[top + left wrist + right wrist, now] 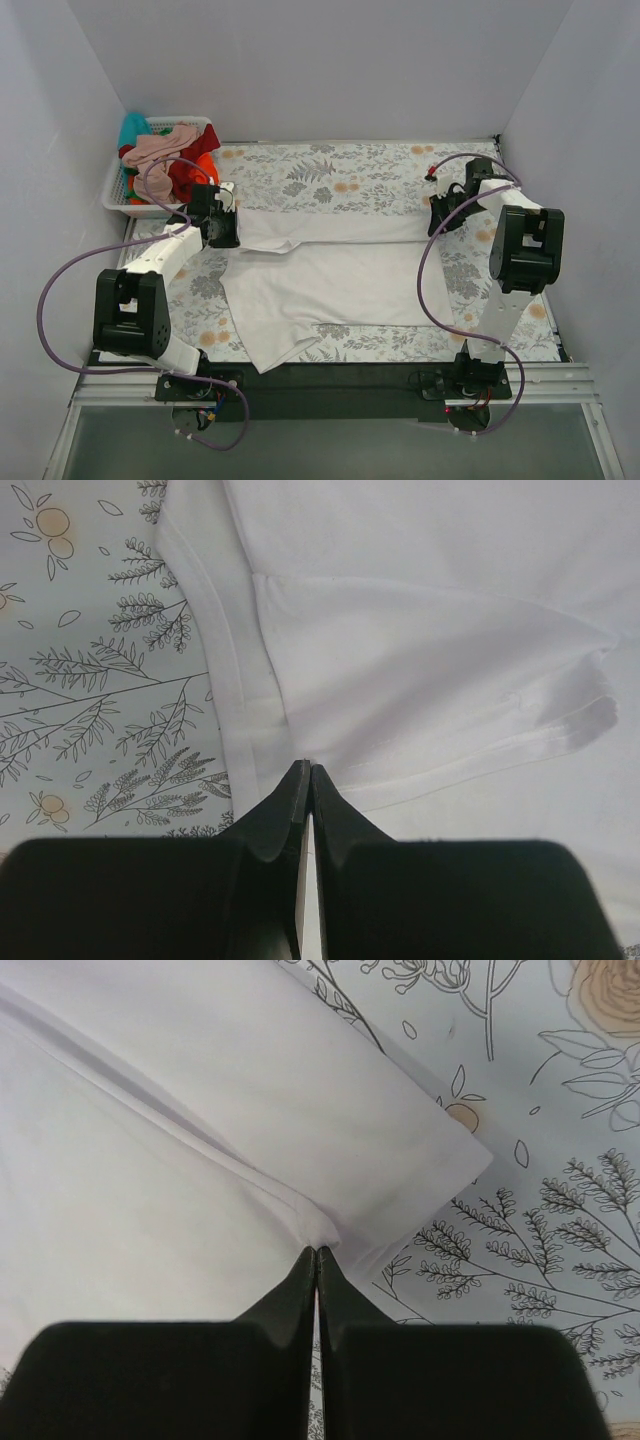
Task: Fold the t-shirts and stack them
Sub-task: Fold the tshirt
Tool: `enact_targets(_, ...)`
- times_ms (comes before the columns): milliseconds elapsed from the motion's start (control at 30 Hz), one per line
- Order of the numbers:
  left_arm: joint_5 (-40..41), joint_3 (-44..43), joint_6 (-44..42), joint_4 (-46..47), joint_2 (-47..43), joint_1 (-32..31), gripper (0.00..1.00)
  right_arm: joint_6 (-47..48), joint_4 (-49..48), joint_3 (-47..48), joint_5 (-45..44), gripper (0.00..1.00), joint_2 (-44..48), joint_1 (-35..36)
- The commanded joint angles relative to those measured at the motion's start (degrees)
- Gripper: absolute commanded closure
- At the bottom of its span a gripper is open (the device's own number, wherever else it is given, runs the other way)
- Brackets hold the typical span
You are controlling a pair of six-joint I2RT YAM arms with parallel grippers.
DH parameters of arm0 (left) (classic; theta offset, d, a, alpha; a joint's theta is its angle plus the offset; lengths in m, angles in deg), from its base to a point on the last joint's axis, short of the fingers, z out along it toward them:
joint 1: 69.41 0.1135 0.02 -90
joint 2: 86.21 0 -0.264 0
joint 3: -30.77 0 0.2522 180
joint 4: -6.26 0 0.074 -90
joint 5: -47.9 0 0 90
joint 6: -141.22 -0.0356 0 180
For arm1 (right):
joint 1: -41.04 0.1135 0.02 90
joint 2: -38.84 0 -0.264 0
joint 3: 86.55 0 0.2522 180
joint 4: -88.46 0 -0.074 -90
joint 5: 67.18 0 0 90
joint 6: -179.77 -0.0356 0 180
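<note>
Near you, the white shirt [330,285] lies spread over the middle of the table [350,170], with one flap reaching toward the near edge on the left. Its far part is folded over into a long band running left to right. Your left jaws are pressed together, clamped on the band's left end. Your right jaws pinch the cloth at its right end. At the far left corner you see a basket [115,195] heaped with a pink shirt [165,150], a dark red shirt [190,177], an orange shirt [207,163] and a teal shirt [133,128].
</note>
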Motion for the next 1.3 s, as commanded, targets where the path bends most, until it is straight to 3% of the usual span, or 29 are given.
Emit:
enact_targets(0, 1.73, 0.4, -1.3, -0.54, -1.4, -0.07, 1.0, 1.52, 1.0, -1.32, 1.19, 0.99, 1.68, -0.25)
enact_targets(100, 1.65, 0.4, -1.82, -0.89, -0.26, -0.07, 1.0, 2.14, 1.09, -1.67, 0.85, 0.99, 1.33, -0.17)
enact_targets(133, 0.86, -0.12, -2.0, -1.24, 0.09, -0.07, 1.0, 2.22, 1.52, -1.59, 0.58, 0.94, 1.33, -0.17)
enact_targets(167, -0.45, -0.82, -2.61, -3.16, 0.36, -0.07, 1.0, 2.4, 1.79, -0.98, 0.23, 0.86, 1.41, -0.25)
enact_targets(200, -1.6, -1.44, -3.58, -4.04, 0.18, -0.07, 0.96, 2.75, 2.23, -0.62, 0.05, 0.65, 2.11, -0.25)
enact_targets(233, -4.65, -1.88, -4.02, -4.49, -0.6, 0.1, 0.78, 2.75, 2.84, -0.18, 0.14, 0.56, 2.73, -0.25)
enact_targets(267, -6.07, -1.88, -4.55, -4.67, -1.57, 0.19, 0.68, 2.67, 3.02, 0.43, 0.75, 0.45, 3.43, -0.43)
enact_targets(300, -7.13, -1.8, -4.9, -4.23, -4.1, 0.46, 0.63, 2.32, 3.2, 1.65, 1.19, 0.28, 5.09, -0.52)
enact_targets(333, -8.19, -1.88, -5.17, -3.88, -4.91, 0.54, 0.6, 2.05, 3.37, 2.62, 1.54, 0.23, 5.8, -0.52)
enact_targets(467, -8.72, -6.87, -5.26, -3.79, -3.34, 0.63, 0.6, -1.28, 3.99, 7.37, 3.21, 0.28, 7.57, -0.52)
enact_targets(667, -10.39, -13.56, -3.94, -2.39, 7.11, 0.63, 0.67, -4.98, 4.43, 9.75, 1.47, 0.53, 3.0, 2.73)
enact_targets(1100, -5.49, -16.11, -0.34, -0.1, 22.4, 0.72, 0.73, -6.48, 3.2, 14.14, -8.2, 0.57, -9.83, 4.4)
enact_targets(1267, -4.07, -25.07, -0.25, -0.88, 30.75, 1.34, 0.74, -7.79, 2.23, 21.42, -12.6, 0.55, -16.41, 4.4)
